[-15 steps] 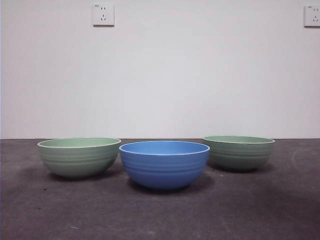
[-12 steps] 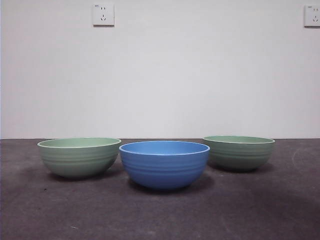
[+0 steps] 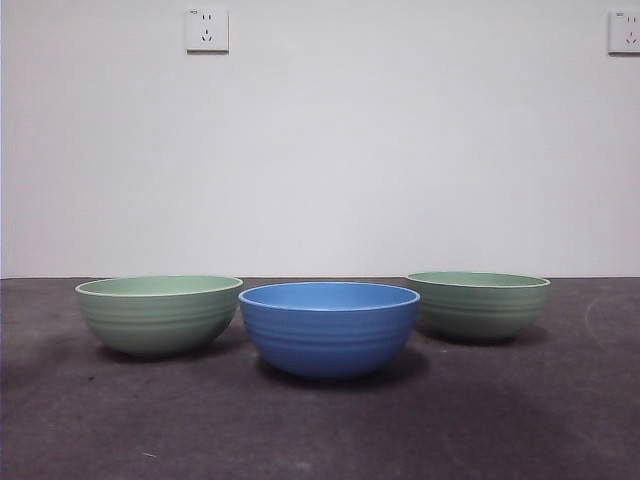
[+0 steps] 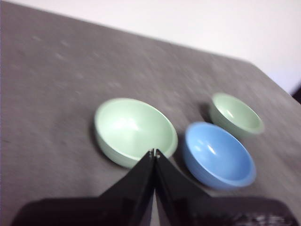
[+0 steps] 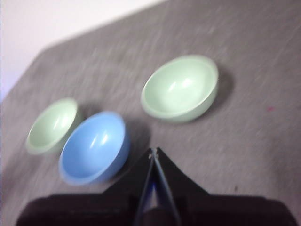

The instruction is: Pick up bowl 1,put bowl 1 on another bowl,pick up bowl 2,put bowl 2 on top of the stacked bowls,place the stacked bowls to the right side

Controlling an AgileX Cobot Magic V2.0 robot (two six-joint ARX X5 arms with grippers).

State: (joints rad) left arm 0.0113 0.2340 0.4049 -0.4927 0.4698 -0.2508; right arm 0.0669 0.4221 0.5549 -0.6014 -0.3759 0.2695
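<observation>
Three ribbed bowls stand apart on the dark table, none stacked. The blue bowl (image 3: pixel 328 328), the "another bowl", sits in the middle and nearest the front. A pale green bowl (image 3: pixel 158 315) stands to its left and a second pale green bowl (image 3: pixel 478 305) to its right; I cannot tell which is bowl 1 or bowl 2. My left gripper (image 4: pixel 154 152) is shut and empty, high above the table, short of the bowls. My right gripper (image 5: pixel 154 150) is shut and empty, high above the table, short of the bowls. Neither arm shows in the front view.
A white wall with two sockets (image 3: pixel 206 29) rises behind the table's far edge. Dark table surface (image 3: pixel 320 430) stretches in front of the bowls and out to both sides.
</observation>
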